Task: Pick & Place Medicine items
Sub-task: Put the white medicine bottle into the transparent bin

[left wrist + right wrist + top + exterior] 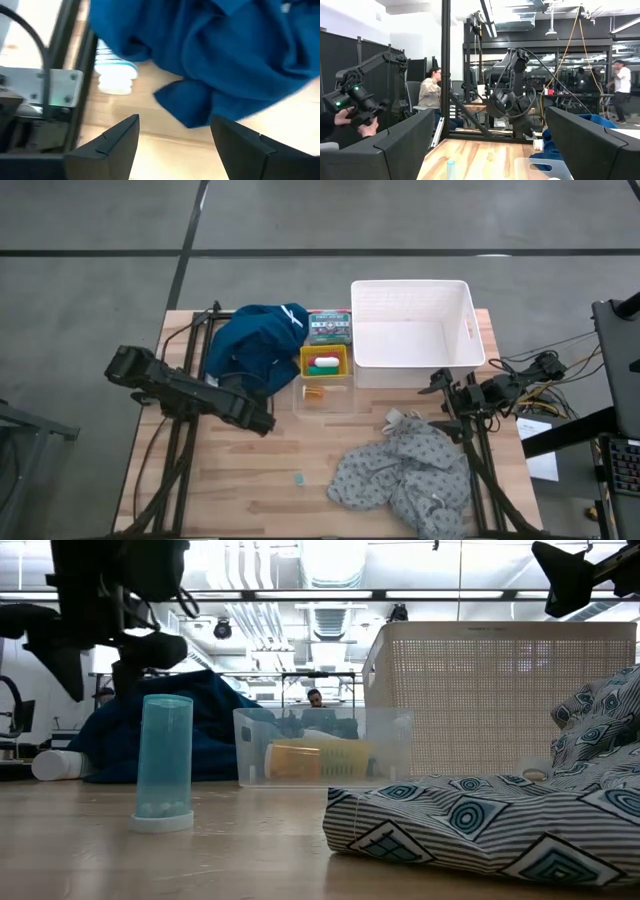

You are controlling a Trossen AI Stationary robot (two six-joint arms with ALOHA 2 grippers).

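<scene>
A white-and-blue bottle [116, 75] lies on its side on the table, half under the edge of the dark blue cloth [225, 50]. My left gripper [172, 120] hovers open just above and in front of it, by the cloth [262, 345]. White and green tubes [322, 364] lie in a yellow bin [306, 358]. An orange pack [315, 393] lies in a clear container [325, 745]. A pale blue tube [165, 760] stands upright on its cap. My right gripper [490, 111] waits open above the table near the basket's corner [437, 382]. A red tube shows in the yellow bin too.
A white basket [410, 300] stands at the far right, with a green box [329, 327] beside the yellow bin. The grey dotted cloth [400, 475] lies crumpled at the near right. Bare wood lies at the near left. People are in the room beyond the table.
</scene>
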